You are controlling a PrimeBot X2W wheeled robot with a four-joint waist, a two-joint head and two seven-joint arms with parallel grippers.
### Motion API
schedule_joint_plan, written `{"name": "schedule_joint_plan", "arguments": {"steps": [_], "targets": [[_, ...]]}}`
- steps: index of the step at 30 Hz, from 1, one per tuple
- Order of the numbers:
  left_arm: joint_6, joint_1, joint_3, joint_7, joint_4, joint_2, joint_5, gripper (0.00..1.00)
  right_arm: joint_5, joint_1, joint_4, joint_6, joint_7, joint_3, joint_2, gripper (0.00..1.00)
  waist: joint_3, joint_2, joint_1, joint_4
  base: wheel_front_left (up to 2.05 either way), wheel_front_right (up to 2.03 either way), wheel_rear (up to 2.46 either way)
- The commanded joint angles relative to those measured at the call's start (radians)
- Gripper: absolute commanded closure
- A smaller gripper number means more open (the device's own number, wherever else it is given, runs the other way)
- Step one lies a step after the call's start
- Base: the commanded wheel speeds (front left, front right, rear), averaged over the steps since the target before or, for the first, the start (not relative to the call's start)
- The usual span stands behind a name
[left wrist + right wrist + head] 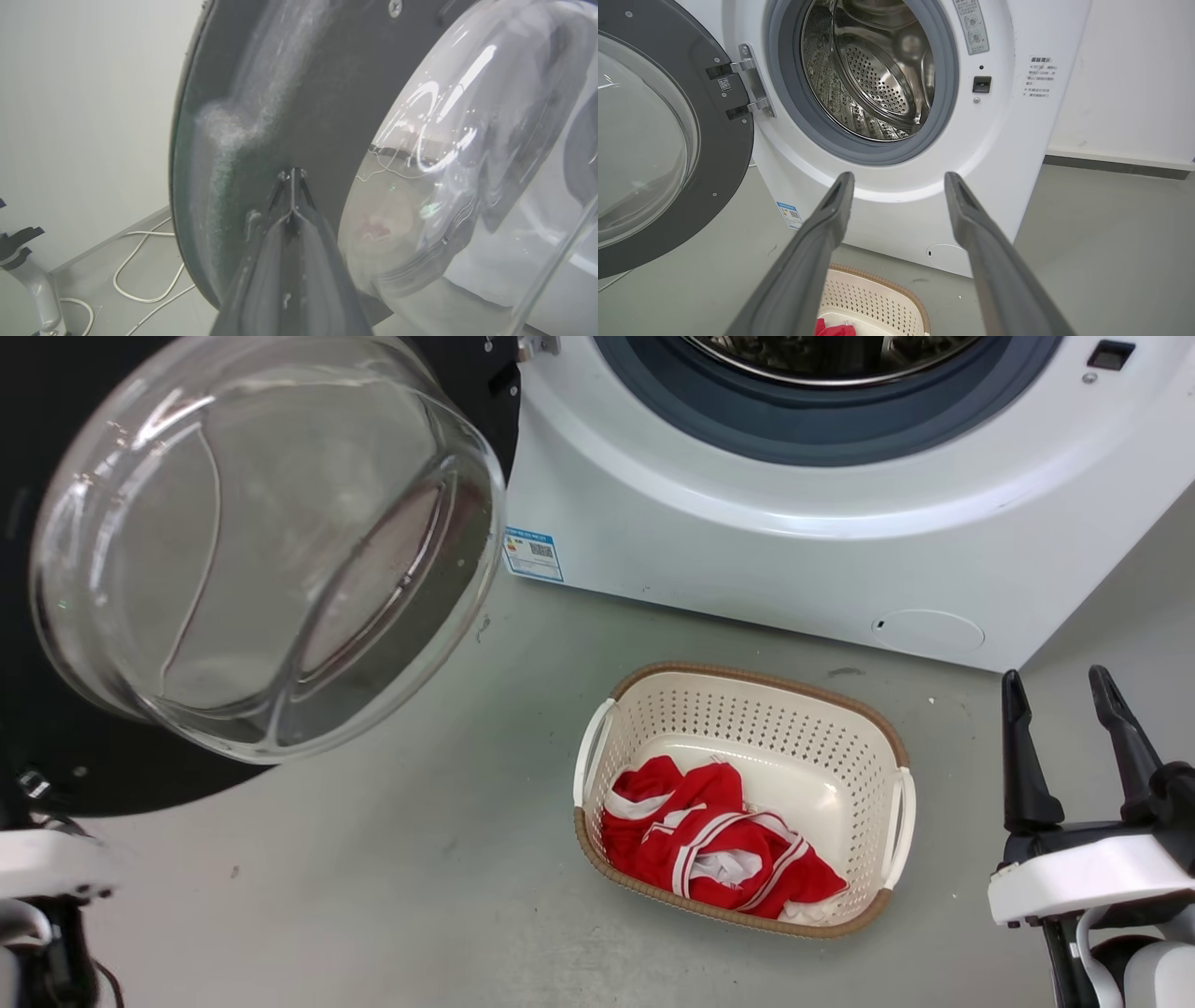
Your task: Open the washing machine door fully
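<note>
Pressing closed jaws on the washing machine door [303, 84] beside its glass bowl [467, 163], the left gripper [292, 173] likely needs a last outward push; the right gripper [1055, 679] waits, jaws apart.

The left gripper [292, 175] holds its two long dark fingers pressed together, tips meeting; the right gripper [1055, 677] points upward, fingers spread apart.
</note>
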Motion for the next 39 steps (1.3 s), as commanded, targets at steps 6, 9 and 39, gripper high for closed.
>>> {"name": "schedule_joint_plan", "arguments": {"steps": [6, 9, 39], "targets": [[-0.037, -0.069, 0.047, -0.011, 0.106, 0.044, -0.015, 1.0, -0.01, -0.027, 0.006, 0.0, -0.008, 0.001, 0.001, 0.0, 0.016, 0.0, -0.0001, -0.013, 0.0, 0.0, 0.0], [-0.049, -0.083, 0.052, -0.013, 0.132, 0.046, -0.005, 1.0, -0.007, -0.03, 0.012, 0.0, -0.01, 0.0, 0.001, 0.0, 0.016, 0.0, -0.0001, -0.019, 0.0, 0.0, 0.0], [-0.231, 0.116, -0.021, -0.015, -0.218, -0.353, 0.368, 0.0, 0.041, 0.022, 0.097, 0.0, -0.07, 0.031, 0.001, 0.0, -0.159, 0.0, -0.0001, -0.163, 0.0, 0.0, 0.0]]}}
